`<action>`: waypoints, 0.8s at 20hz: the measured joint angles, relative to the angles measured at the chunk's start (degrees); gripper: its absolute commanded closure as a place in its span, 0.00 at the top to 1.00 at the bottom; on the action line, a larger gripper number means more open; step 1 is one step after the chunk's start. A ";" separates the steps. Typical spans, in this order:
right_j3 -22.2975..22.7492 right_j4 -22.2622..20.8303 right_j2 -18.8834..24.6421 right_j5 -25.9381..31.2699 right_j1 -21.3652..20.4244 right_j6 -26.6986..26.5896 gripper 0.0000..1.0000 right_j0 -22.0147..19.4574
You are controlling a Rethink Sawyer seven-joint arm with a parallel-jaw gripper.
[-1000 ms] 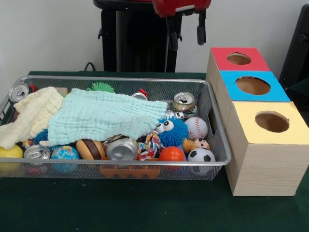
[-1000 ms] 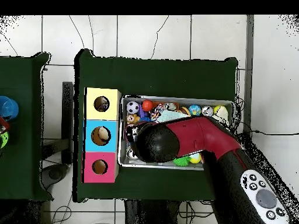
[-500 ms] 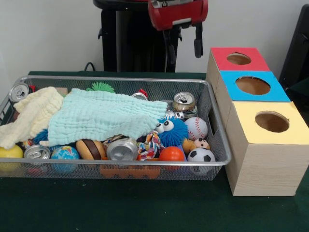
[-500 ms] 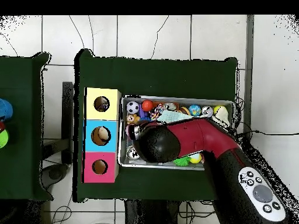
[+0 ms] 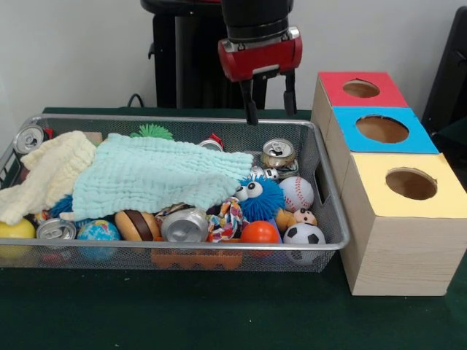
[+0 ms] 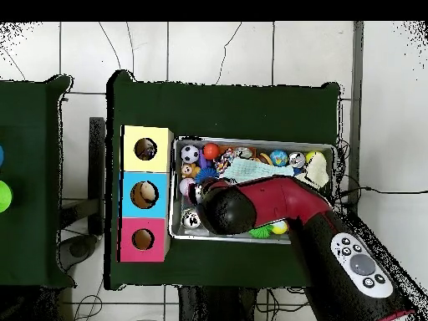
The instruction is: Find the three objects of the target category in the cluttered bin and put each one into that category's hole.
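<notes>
Mint-green cloth (image 5: 157, 177) covers the middle of the wire-mesh bin (image 5: 330, 219), with a cream cloth (image 5: 45, 173) bunched at one end, so much of what lies underneath cannot be seen. The gripper (image 5: 268, 109) hangs over the bin's back rim with its two dark fingers (image 5: 250, 111) apart and nothing between them, above the silver can (image 5: 278, 153) that stands upright near the end closest to the boxes. Which category is wanted is not given; cans are one guess, since five show: that upright one, one lying among the toys at the front (image 5: 184, 224), one near the front end beside a globe ball (image 5: 56, 230), one in the far corner (image 5: 29, 138), and one behind the mint-green cloth. If the upright can is the target, the main risk is the crowding around it: a small black-and-white ball (image 5: 271, 173), a baseball (image 5: 296, 193) and the fuzzy blue toy (image 5: 257, 195) sit close by, and a finger landing on one of them or on the can's rim could tip the can or push it under the cloth. The mesh wall is also near, so a slightly offset descent might catch a finger on the wire. The three boxes stand just beside the bin, topped red (image 5: 360, 89), blue (image 5: 381, 129) and yellow (image 5: 410, 184); in the overhead view the blue hole appears to hold something already, so a mistaken choice of hole is another hazard.
</notes>
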 measured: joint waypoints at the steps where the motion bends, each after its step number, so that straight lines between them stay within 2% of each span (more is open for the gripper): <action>1: -0.01 -0.18 -0.26 -0.15 0.32 0.00 1.00 0.10; 16: -1.45 -2.47 -4.16 -3.41 6.40 0.00 1.00 1.55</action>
